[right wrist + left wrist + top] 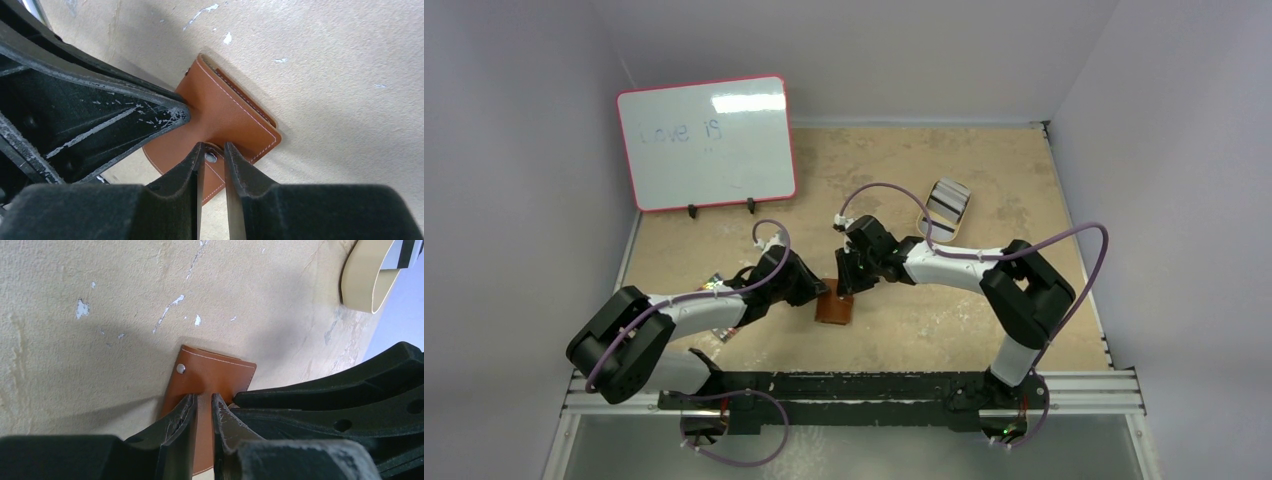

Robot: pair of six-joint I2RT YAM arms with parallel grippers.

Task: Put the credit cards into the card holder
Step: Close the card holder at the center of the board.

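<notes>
The card holder (834, 309) is a brown leather wallet lying closed on the tan table between both arms. My left gripper (202, 399) rests on it from the left; its fingers are almost together with a strip of leather in the narrow gap. The wallet's snap (181, 368) shows just beyond the tips. My right gripper (214, 150) comes from the right, its fingers closed round the small snap tab (211, 158) at the wallet's edge (235, 112). Striped credit cards (947, 203) lie in the tan tin at the back right.
The tan oval tin (367, 277) stands beyond the wallet. A white board with a red rim (707, 141) stands at the back left. Some small coloured items (715, 281) lie under the left arm. Grey walls close in the table on three sides.
</notes>
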